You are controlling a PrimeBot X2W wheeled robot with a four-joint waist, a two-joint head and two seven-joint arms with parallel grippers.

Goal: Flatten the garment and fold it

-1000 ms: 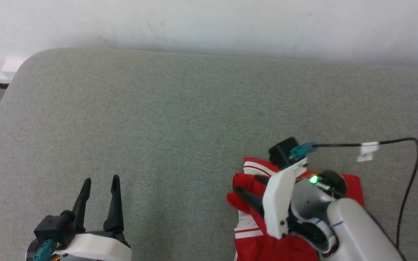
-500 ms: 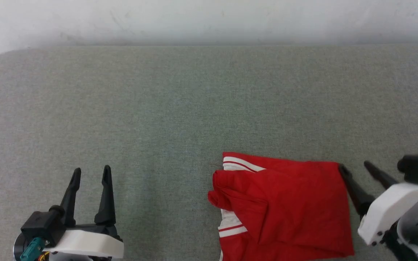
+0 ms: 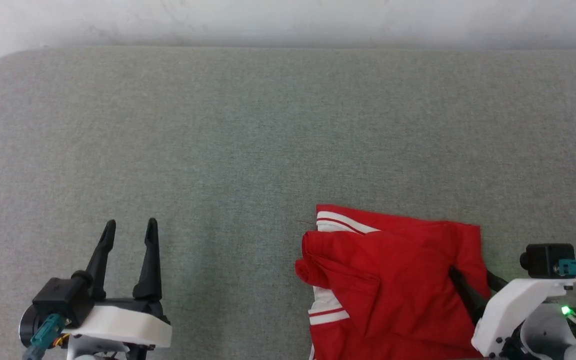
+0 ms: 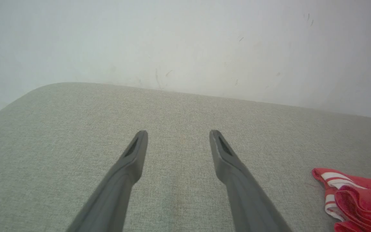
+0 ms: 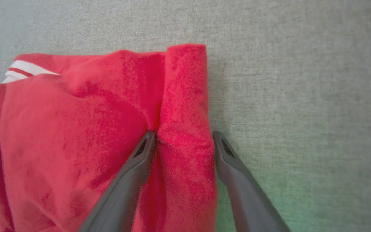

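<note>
- Straddles a raised edge fold of the garment (image 5: 76, 129) with right gripper (image 5: 184, 137) spread wide, likely for a pinch.
- Holds left gripper (image 3: 131, 232) wide, empty, well clear.

Garment (image 5: 76, 129): bright red, soft, rumpled; spread over the left half, running off the left and bottom edges.
Striped trim (image 5: 21, 68): white with a thin red line, peeking out at upper left from under a red fold.
Garment's right edge: doubled into a raised ridge, running top to bottom.
Right gripper (image 5: 184, 137): jaws spread wide, straddling that ridge.
Finger on the view's left (image 5: 135, 167): tip pressed into the crease beside the ridge.
Finger on the view's right (image 5: 233, 167): tip right at the cloth's outer edge, over bare surface.
Grey woven surface (image 5: 301, 96): beneath everything; faint green glow at lower right.
</note>
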